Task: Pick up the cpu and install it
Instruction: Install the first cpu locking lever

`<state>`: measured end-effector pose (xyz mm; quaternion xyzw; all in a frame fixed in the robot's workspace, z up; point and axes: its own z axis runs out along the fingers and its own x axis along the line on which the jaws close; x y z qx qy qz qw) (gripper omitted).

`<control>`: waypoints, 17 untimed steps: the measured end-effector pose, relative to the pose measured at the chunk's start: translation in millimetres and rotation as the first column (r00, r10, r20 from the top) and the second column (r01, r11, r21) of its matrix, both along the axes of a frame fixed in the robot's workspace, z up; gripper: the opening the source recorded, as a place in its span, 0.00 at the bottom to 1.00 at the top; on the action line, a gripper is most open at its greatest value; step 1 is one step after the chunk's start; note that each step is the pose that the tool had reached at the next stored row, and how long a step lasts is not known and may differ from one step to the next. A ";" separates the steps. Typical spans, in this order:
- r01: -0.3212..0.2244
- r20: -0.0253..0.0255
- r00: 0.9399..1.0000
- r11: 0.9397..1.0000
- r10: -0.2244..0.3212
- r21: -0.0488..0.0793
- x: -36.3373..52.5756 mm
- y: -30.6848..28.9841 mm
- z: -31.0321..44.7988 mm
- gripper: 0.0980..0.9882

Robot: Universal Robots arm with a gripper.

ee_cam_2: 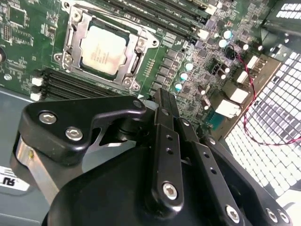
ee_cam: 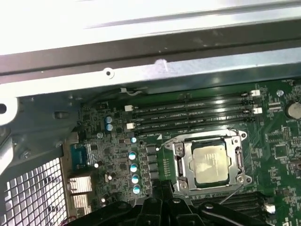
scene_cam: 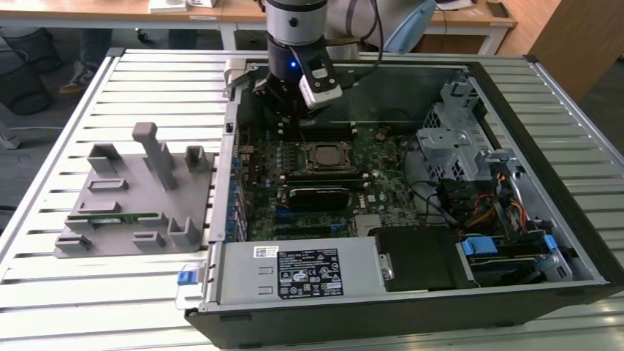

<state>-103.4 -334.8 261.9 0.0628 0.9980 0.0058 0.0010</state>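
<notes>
On the counter, we note the open computer case. Its socket contains the cpu: square, silvery, seated flat. Nearby, the end effector appears clenched, empty.

Arm is showing a silver-grey cylindrical wrist with a blue light glowing and a white box strapped on. Gripper is showing glossy black linkages studded with silver screws.
</notes>
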 end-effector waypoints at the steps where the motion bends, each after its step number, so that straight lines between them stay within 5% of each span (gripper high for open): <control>1: -0.006 0.001 1.000 1.000 0.006 0.000 0.0 1.5 -0.4 0.02; 6: -0.014 0.010 1.000 1.000 0.014 0.001 -2.2 7.3 -2.5 0.02; 17: -0.032 0.010 0.999 0.999 0.032 0.001 -9.5 13.0 -5.6 0.02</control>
